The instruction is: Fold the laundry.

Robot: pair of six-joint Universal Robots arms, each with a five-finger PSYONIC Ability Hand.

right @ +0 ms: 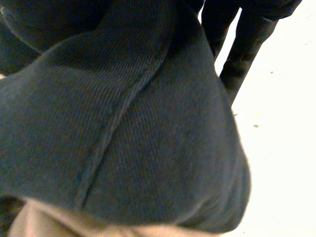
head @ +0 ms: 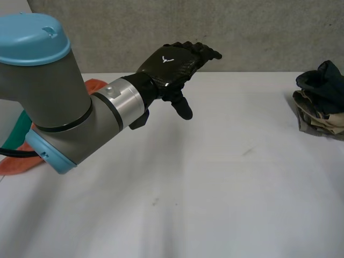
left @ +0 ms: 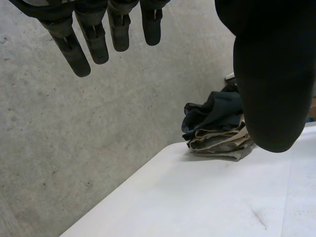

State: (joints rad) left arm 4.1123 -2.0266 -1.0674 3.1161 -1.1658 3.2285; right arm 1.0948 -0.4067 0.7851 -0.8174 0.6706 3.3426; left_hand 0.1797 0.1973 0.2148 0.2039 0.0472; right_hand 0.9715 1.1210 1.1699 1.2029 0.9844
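Observation:
A pile of laundry point(head: 319, 105) lies at the table's far right edge, a dark blue cloth on top of beige and grey pieces. From the left wrist it is the pile point(left: 217, 129) past the thumb. My left hand point(head: 173, 63) hangs open above the middle of the table, fingers straight, thumb down, holding nothing. Its fingers point(left: 94, 42) are clear of the cloth. My right hand point(right: 244, 47) is at that pile. The dark blue cloth point(right: 123, 123) is bunched against its palm, with the fingers closed behind the cloth's edge. A beige piece point(right: 49, 224) lies beneath.
An orange cloth point(head: 95, 85) and a green one point(head: 16, 131) lie at the table's left side, behind my left arm point(head: 59, 107). The white table point(head: 215, 188) ends at a grey wall point(head: 258, 32).

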